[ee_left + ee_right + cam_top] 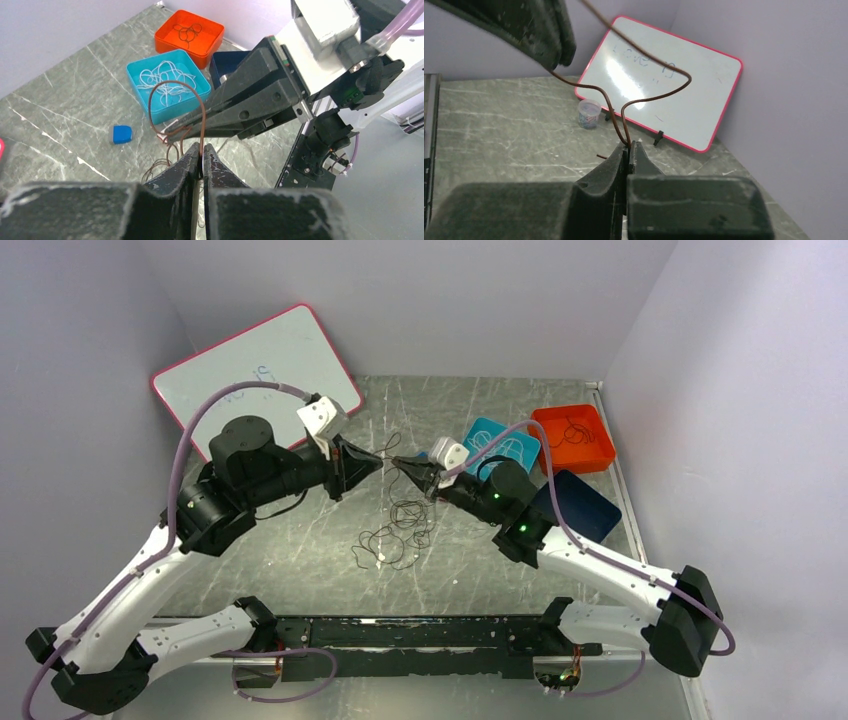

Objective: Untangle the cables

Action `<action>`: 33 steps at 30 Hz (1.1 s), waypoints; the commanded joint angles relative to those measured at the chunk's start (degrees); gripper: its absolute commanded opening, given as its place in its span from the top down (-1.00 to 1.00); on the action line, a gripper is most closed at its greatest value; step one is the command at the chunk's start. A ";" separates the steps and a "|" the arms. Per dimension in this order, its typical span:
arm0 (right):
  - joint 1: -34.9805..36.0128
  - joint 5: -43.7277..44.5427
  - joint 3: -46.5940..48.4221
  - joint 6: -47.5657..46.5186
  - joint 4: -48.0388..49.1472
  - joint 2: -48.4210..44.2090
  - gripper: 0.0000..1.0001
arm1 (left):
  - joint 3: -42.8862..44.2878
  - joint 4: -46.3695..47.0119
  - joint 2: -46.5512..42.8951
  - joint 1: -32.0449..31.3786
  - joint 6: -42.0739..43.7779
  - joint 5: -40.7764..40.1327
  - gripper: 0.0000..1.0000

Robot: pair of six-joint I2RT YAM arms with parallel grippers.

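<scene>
Seen from above, bare tabletop [300, 560] lies open from six to eight o'clock of the cables [400, 525], but left fingers [372, 460] and right fingers [408, 465] nearly meet above them at twelve, the whiteboard [260, 370] leans between ten and eleven, and the teal tray [487, 422], orange tray [585, 464] and dark blue tray [585, 505] crowd two to three.

Desk [300, 540]: grey marbled surface, visibly scratched. A whiteboard [262, 368] with a pink-red frame leans tilted at the far left, with faint writing on its face. A small clear cup [589, 114] stands just before it. At the far right, an orange tray [585, 455] sits with a teal tray [478, 427] just beside it and a dark blue tray [585, 510] nearer. A small blue block [122, 134] lies near the teal tray.
</scene>
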 commanded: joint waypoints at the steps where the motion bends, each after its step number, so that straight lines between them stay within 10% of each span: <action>1: 0.22 5.29 1.06 1.79 1.71 -2.50 1.00 | -1.98 2.86 -0.55 -0.27 -1.43 -0.75 0.72; 8: 0.04 22.32 3.22 0.27 -4.86 -4.15 1.00 | -5.43 4.55 -1.29 -0.25 -2.85 -4.60 0.10; 15: -4.80 40.40 4.65 -5.82 -9.12 -3.31 1.00 | -10.09 4.70 -1.73 -0.20 -4.74 -9.48 -0.10; 33: -47.32 35.99 11.01 -2.64 -4.25 19.62 1.00 | -17.29 5.57 -0.11 -0.25 -7.97 -12.11 -0.17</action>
